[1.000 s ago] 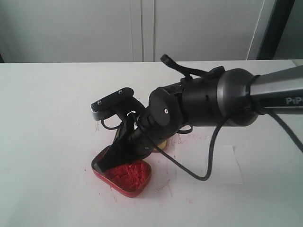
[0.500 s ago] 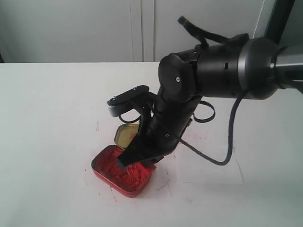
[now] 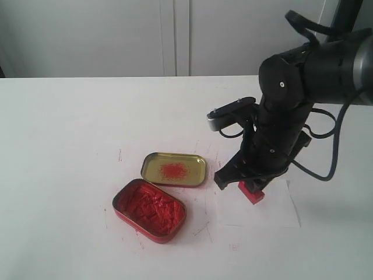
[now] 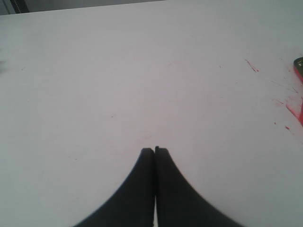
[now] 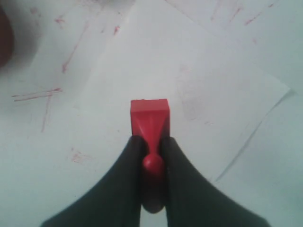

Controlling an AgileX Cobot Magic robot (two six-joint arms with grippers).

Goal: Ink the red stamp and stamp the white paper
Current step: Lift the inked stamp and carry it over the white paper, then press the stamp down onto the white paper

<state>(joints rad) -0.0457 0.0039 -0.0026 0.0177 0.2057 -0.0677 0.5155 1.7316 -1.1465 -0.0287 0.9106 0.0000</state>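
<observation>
While my right gripper (image 5: 150,146) pinches its knob, the red stamp (image 5: 149,113), bright plastic with a square base, juts just beyond my fingertips over the white paper (image 3: 277,209), lower right of the exterior view. My left gripper (image 4: 155,150) is pressed together.

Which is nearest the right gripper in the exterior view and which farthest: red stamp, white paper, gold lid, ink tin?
1. red stamp, clamped in the right gripper.
2. white paper, directly beneath it.
3. gold lid, off to the view's left.
4. ink tin, farther left, toward the front edge.
</observation>
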